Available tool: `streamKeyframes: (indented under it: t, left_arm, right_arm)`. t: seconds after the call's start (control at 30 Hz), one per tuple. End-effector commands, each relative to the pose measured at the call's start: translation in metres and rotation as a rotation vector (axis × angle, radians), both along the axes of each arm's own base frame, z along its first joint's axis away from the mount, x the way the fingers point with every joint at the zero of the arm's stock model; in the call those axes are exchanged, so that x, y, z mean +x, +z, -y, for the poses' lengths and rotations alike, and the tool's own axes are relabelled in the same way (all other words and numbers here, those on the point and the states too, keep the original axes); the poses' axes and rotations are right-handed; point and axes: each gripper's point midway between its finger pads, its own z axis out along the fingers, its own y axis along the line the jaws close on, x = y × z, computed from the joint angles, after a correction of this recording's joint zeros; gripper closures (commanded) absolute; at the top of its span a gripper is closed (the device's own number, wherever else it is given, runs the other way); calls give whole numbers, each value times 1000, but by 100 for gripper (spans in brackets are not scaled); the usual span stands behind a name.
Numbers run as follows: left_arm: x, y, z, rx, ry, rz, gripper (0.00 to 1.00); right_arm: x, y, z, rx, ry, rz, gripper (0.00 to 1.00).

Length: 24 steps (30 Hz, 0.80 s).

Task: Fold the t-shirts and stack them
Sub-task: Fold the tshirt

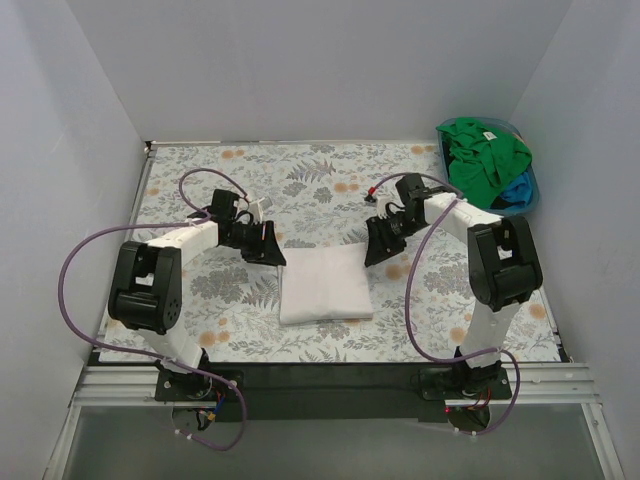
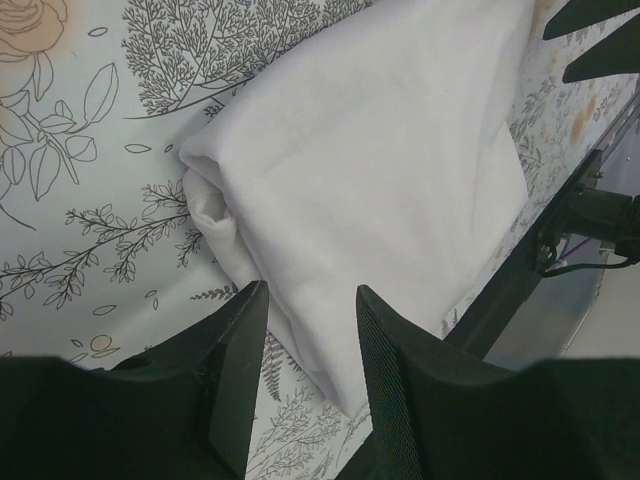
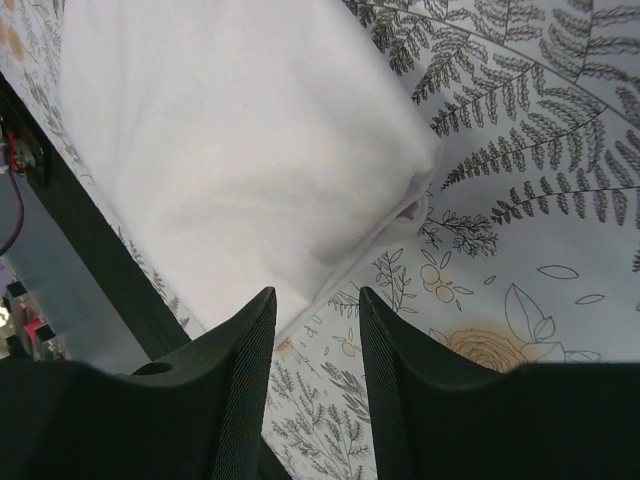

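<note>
A white t-shirt (image 1: 325,287) lies folded into a neat rectangle on the floral cloth, between my two arms. My left gripper (image 1: 273,251) hovers at its upper left corner, open; in the left wrist view the left gripper (image 2: 310,305) has its jaws apart over the edge of the white t-shirt (image 2: 380,150), gripping nothing. My right gripper (image 1: 377,248) hangs at the upper right corner, open too. In the right wrist view the right gripper (image 3: 315,305) stands astride the edge of the white t-shirt (image 3: 230,150), one finger over bare cloth. A green t-shirt (image 1: 484,152) and a blue one (image 1: 517,190) lie crumpled at the back right.
The green and blue shirts sit in a blue bin (image 1: 532,192) at the table's back right corner. White walls close in the table on three sides. A black rail (image 1: 330,375) runs along the near edge by the arm bases.
</note>
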Motion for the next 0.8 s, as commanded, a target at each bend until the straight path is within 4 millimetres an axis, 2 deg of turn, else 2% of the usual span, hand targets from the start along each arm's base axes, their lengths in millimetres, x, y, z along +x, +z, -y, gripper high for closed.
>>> streamKeyframes:
  t: [0.0,0.37,0.5,0.7,0.73,0.77]
  left_arm:
    - [0,2,8,-19,-1,-15,60]
    - [0,-18,13,15,-6,-50,63]
    - [3,-18,14,19,-3,-46,67]
    - [2,-11,13,22,5,-28,90]
    - [2,-10,12,26,5,-24,92]
    - [2,-7,11,32,7,-11,97]
  right_arm:
    - [-7,-7,-9,32,8,-49,54]
    - [-8,-23,-16,30,17,-95,58]
    - [-8,-24,-17,29,18,-101,63]
    - [-7,-25,-16,27,16,-99,84]
    - [-8,-25,-16,25,16,-100,94]
    - [-7,-24,-15,23,15,-92,99]
